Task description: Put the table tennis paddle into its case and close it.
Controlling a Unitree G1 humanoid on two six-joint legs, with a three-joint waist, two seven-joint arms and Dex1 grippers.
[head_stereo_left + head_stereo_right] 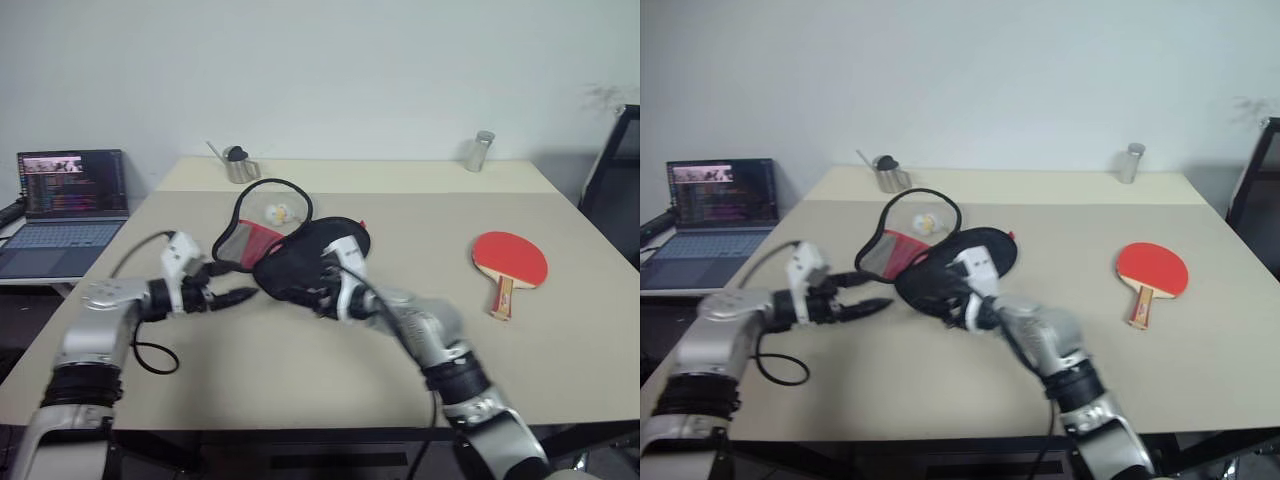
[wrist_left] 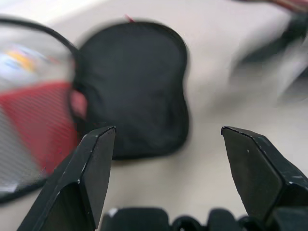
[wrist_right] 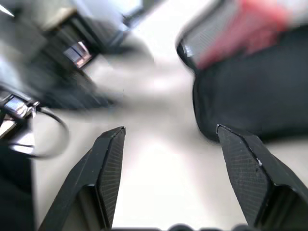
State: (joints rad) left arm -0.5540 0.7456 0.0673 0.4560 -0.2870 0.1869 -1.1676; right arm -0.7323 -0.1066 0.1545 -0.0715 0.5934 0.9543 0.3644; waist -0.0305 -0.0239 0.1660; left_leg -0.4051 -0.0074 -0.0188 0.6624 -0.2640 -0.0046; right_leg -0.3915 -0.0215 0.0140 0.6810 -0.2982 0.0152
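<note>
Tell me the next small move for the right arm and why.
Probably swing the open right gripper across toward the table tennis paddle and lower onto its handle. The paddle lies untouched on the table, apart from the case, which lies unzipped and open near the left gripper. Both grippers are empty, so nothing can go in until the paddle is picked up.

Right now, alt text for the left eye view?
Open case lies mid-table, both open grippers at it: left gripper, right gripper. Table tennis paddle lies apart, toward the robot's right.
</note>
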